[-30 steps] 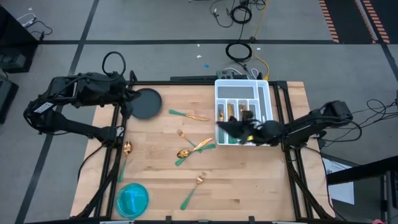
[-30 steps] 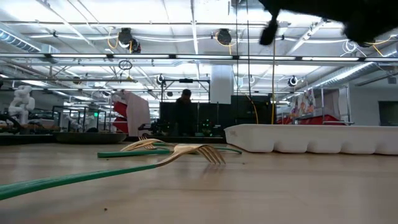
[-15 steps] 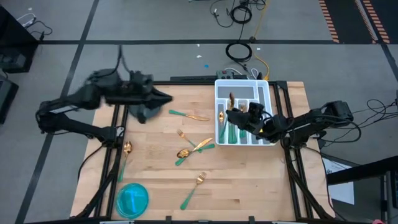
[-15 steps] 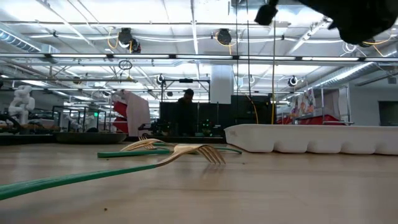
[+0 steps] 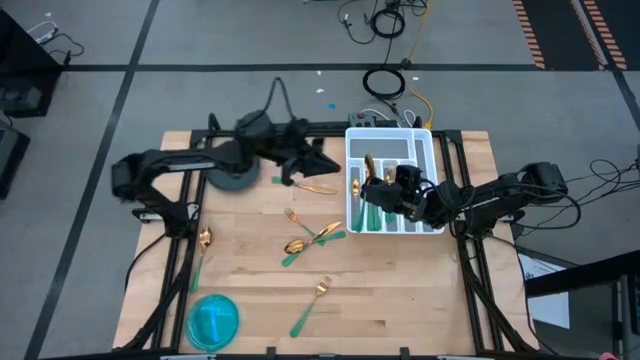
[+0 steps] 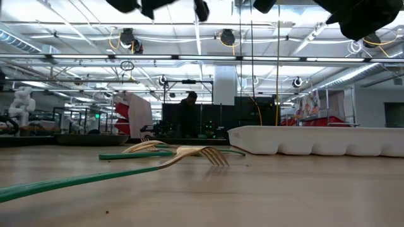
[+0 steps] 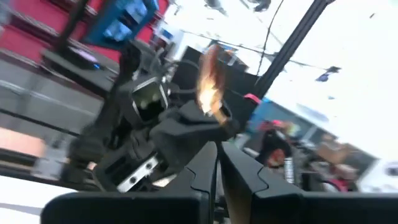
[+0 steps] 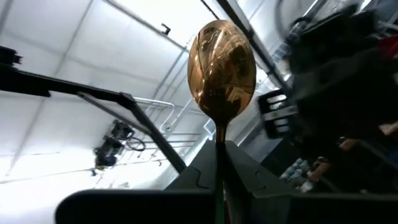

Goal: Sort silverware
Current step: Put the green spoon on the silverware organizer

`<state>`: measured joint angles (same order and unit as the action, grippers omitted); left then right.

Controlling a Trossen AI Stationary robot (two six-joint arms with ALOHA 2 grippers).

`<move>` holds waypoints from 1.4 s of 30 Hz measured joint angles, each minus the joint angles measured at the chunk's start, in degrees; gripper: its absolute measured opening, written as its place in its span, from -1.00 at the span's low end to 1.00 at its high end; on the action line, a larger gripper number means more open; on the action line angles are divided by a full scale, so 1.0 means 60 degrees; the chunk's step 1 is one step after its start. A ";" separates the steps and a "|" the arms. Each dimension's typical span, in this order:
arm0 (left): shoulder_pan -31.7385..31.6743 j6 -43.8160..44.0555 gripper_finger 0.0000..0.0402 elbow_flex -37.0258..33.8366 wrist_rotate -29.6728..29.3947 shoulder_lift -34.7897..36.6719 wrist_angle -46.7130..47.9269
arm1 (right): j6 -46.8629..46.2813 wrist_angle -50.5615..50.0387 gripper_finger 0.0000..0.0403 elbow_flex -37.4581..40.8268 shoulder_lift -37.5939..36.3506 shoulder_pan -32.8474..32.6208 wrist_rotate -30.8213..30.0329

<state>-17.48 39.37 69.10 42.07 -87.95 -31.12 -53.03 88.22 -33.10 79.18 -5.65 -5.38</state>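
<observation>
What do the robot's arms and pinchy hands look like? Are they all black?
Mostly, yes. Both arms are dark, built from chunky jointed sections. The left arm has a black cable looping above it. Each ends in an end effector with two flat, dark fingers whose inner edges are notched. The left end effector and right end effector look alike.

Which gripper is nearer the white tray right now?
The right. The right gripper, shut on a gold spoon, hangs over the white tray. The left gripper, shut on nothing, is beside the tray, toward the dark plate.
</observation>
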 joint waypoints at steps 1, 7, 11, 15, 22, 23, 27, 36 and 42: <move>-0.0069 0.0280 -0.85 0.0000 0.0263 -0.0267 -0.0416 | -0.0082 0.0058 -1.00 0.0000 0.0000 0.0000 0.0085; -0.0451 -0.0282 -0.66 0.0000 0.0962 -0.0912 -0.1002 | -0.0339 0.0259 -1.00 0.0000 -0.0004 -0.0158 0.0188; -0.0545 -0.0879 -0.42 0.0000 0.0960 -0.0920 -0.1681 | -0.0336 0.0259 -1.00 0.0000 -0.0004 -0.0175 -0.0105; -0.0526 -0.0873 -0.18 0.0000 0.0887 -0.0913 -0.1996 | -0.0336 0.0246 -1.00 0.0004 0.0000 -0.0168 -0.0108; -0.0579 -0.0945 0.01 0.0000 0.0778 -0.0913 -0.1750 | -0.1064 -0.0797 -1.00 0.0004 0.0004 -0.0037 -0.0126; -0.0576 -0.0950 0.01 0.0000 0.0778 -0.0913 -0.1747 | -0.1104 -0.0809 -1.00 0.0004 0.0004 0.0005 -0.0126; -0.0575 -0.0950 0.01 0.0000 0.0775 -0.0913 -0.1740 | -0.1127 -0.0692 -1.00 0.0004 0.0004 0.0076 -0.0108; -0.0554 -0.0946 0.01 0.0000 0.0767 -0.0913 -0.1740 | -0.1309 -0.0854 -1.00 0.0004 0.0025 0.0073 0.0147; -0.0400 -0.0947 0.01 0.0000 0.0764 -0.0913 -0.1736 | -0.1624 -0.1423 -1.00 0.0004 0.0025 0.0073 0.0139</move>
<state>-19.88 33.69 69.10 46.65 -93.43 -41.54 -62.77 79.69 -33.08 79.33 -5.21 -4.54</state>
